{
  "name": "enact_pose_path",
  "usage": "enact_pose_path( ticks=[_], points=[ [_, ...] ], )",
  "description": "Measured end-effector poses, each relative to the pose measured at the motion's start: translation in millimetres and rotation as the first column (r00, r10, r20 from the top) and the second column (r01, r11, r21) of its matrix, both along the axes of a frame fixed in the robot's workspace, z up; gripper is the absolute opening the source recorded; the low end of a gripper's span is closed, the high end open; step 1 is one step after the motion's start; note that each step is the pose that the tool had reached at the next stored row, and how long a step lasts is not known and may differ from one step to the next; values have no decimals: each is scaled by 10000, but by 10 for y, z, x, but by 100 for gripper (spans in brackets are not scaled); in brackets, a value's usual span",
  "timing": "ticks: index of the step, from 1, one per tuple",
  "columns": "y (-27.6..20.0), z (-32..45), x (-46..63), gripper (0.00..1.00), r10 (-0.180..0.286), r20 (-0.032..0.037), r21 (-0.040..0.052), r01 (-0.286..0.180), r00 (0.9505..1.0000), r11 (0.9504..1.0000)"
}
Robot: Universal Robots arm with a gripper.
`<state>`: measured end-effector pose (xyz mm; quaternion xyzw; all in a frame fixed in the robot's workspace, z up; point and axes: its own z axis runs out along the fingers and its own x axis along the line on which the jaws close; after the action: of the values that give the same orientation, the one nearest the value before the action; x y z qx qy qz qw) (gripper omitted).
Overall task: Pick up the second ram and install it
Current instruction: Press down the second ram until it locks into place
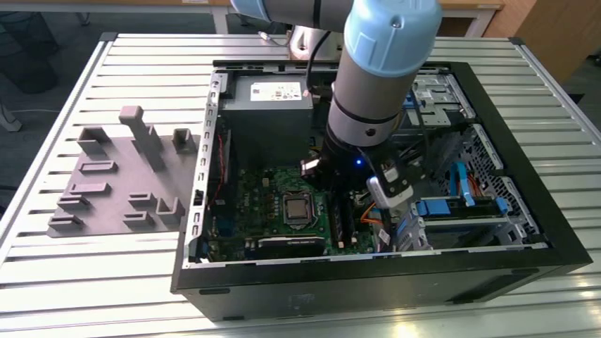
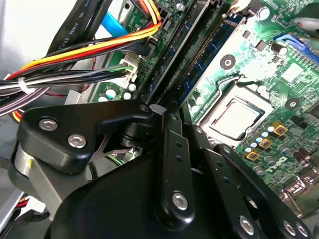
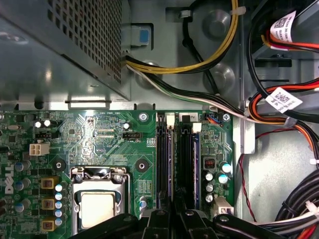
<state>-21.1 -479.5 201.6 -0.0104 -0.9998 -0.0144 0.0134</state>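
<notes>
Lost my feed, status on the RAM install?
Pincer low over the motherboard's slot rails. Second ram standing in the rails beside the processor socket. Cables beside, not blocking.

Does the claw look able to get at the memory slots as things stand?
Likely yes: the claw sits close over the memory slots inside the open case, and the cables lie beside them, not across.

Robotics lab, slatted aluminium workbench (image 1: 112, 63), open computer case (image 1: 526, 211)
</notes>
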Motion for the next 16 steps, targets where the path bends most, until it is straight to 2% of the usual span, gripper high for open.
enact_pose_path(
  ticks=[8,10,11,12,14,16],
  points=[
    [0,-3,0,14,0,0,0,0,10000,10000],
    [0,-4,0,15,0,0,2,0,10000,10000],
    [0,-4,0,21,0,-1,1,0,10000,10000],
    [0,-2,0,21,0,0,0,0,10000,10000],
    [0,21,0,21,0,0,0,0,10000,10000],
    [0,79,0,21,0,0,1,0,10000,10000]
  ],
)
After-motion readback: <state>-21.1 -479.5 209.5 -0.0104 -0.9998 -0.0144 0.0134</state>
